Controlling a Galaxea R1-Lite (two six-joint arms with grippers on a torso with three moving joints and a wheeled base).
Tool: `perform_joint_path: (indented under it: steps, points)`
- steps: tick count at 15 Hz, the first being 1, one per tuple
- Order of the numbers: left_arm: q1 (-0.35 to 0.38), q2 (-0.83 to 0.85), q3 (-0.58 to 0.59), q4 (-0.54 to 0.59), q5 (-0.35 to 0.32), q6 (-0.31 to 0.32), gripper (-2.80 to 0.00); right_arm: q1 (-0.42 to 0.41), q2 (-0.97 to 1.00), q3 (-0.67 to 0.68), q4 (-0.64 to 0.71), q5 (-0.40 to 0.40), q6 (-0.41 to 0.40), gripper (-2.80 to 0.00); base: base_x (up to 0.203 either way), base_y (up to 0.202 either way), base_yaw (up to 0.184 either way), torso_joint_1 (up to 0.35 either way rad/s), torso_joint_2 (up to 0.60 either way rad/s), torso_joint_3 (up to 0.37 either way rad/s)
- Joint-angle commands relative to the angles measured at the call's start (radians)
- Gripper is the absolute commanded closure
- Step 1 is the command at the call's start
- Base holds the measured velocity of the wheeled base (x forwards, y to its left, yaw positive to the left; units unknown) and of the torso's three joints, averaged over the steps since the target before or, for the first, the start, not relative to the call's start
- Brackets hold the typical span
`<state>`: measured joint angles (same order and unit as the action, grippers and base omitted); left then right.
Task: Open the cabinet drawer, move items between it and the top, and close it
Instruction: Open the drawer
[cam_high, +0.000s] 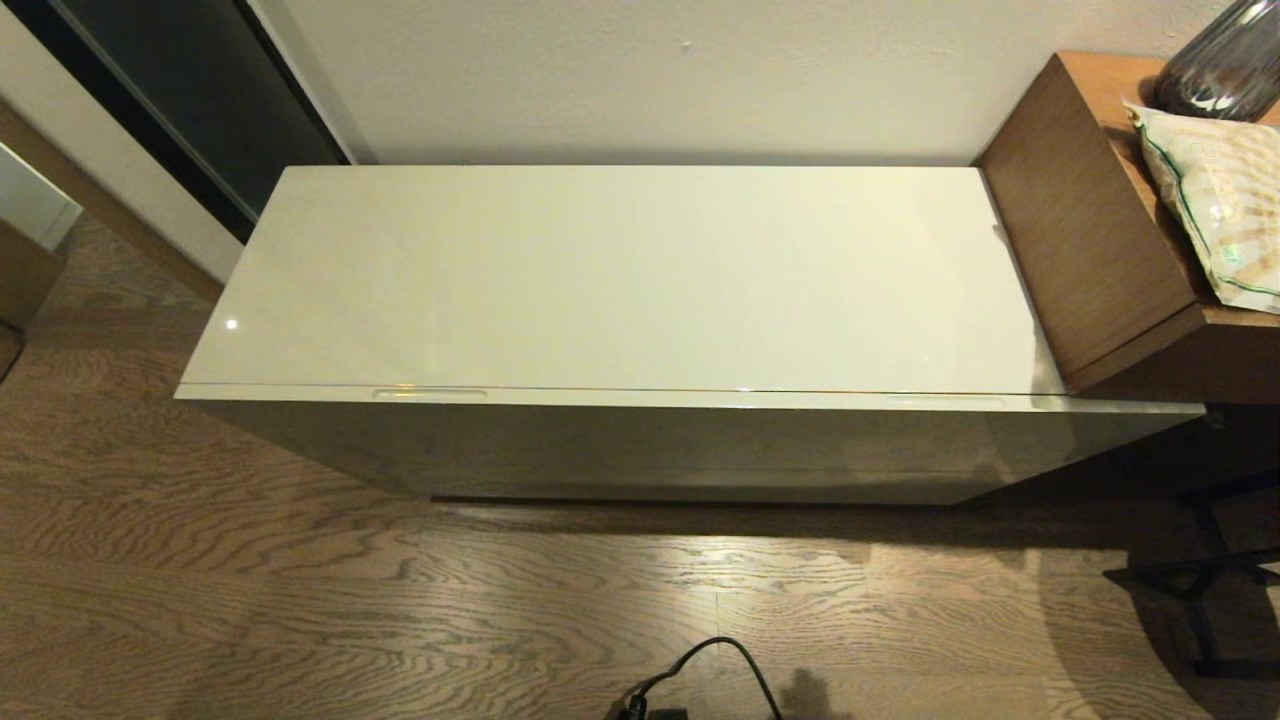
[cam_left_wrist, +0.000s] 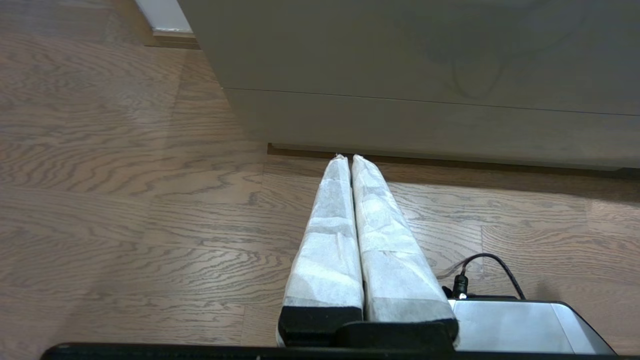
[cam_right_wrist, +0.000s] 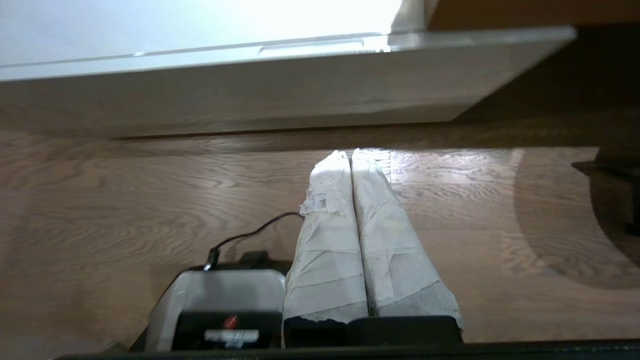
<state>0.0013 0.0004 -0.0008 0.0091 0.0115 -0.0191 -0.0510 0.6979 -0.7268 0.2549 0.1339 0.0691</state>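
Cabinet drawer (cam_high: 690, 398) fully shut beneath the bare glossy top (cam_high: 620, 275), its two recessed pulls along the near edge. Left pincer (cam_left_wrist: 348, 157) and right pincer (cam_right_wrist: 349, 152) both pressed together, empty, low over the wooden floor (cam_high: 300, 590) near the cabinet front.

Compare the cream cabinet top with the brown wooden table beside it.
The cabinet top is glossy cream-white; the wooden table is matte brown. The cabinet top sits lower; the table rises above it at the robot's right. The cabinet top carries nothing in view; the table holds a patterned bag and a dark glass vase. Both are flat and stand against the wall.
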Motion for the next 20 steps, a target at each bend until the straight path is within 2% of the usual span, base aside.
perform_joint_path:
  steps: [1,4,7,10,13,20]
  points:
    - [0.0,0.001,-0.001,0.0,0.001,-0.001,0.0,0.066,0.312,0.088,-0.301,-0.04,0.022,0.0,0.0,0.0,0.0,0.0,0.0,0.0]
    - [0.0,0.001,0.0,0.0,0.001,-0.001,0.0,0.263,0.502,0.164,-0.557,-0.173,0.112,0.0,0.0,0.0,0.0,0.0,0.0,0.0]
    - [0.0,0.001,0.001,0.0,0.001,-0.001,0.0,0.393,0.693,0.175,-0.765,-0.321,0.183,0.0,0.0,0.0,0.0,0.0,0.0,0.0]
    - [0.0,0.001,0.001,0.0,0.001,-0.001,0.0,0.423,0.847,0.159,-0.964,-0.409,0.21,0.0,0.0,0.0,0.0,0.0,0.0,0.0]
    - [0.0,0.001,0.001,0.0,0.001,-0.001,0.0,0.424,0.949,0.147,-1.016,-0.505,0.217,0.0,0.0,0.0,0.0,0.0,0.0,0.0]
    - [0.0,0.001,0.001,0.0,0.001,-0.001,0.0,0.38,1.077,0.019,-1.07,-0.515,0.232,0.0,0.0,0.0,0.0,0.0,0.0,0.0]
